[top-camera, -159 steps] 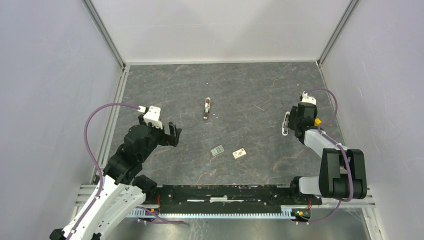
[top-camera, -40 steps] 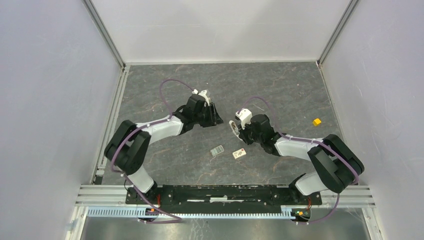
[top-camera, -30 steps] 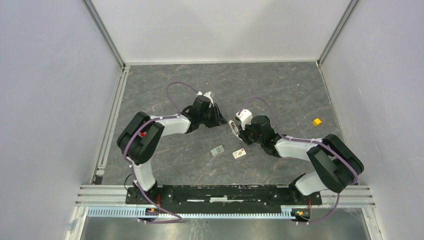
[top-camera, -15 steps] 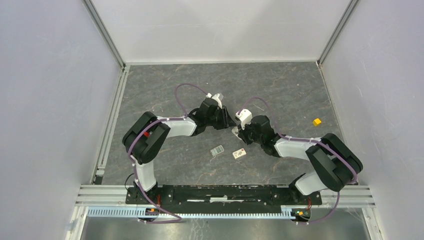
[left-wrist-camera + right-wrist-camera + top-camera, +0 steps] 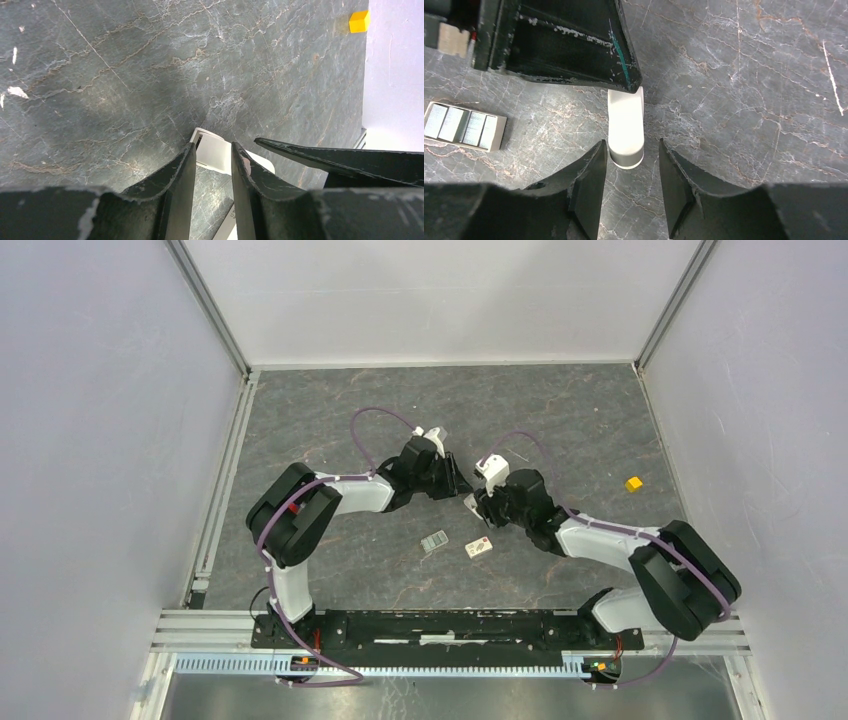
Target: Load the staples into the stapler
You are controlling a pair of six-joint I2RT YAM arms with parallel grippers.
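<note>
Right wrist view: small white plastic stapler (image 5: 625, 127) looks light, stiff, slick, so pinch its sides; left gripper (image 5: 212, 148) clamps one end, right gripper (image 5: 631, 145) gapes round the other.

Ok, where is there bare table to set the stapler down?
Free: the far half of the table, and its right side short of the yellow cube. Crowded: the centre, where left gripper and right gripper meet at the stapler, with the grey strip and white box just nearer.

Dark marbled table (image 5: 330, 410): grey staple strip (image 5: 434, 540) beside white staple box (image 5: 479, 547), centre, toward near edge; yellow cube (image 5: 633, 483) near right edge.
</note>
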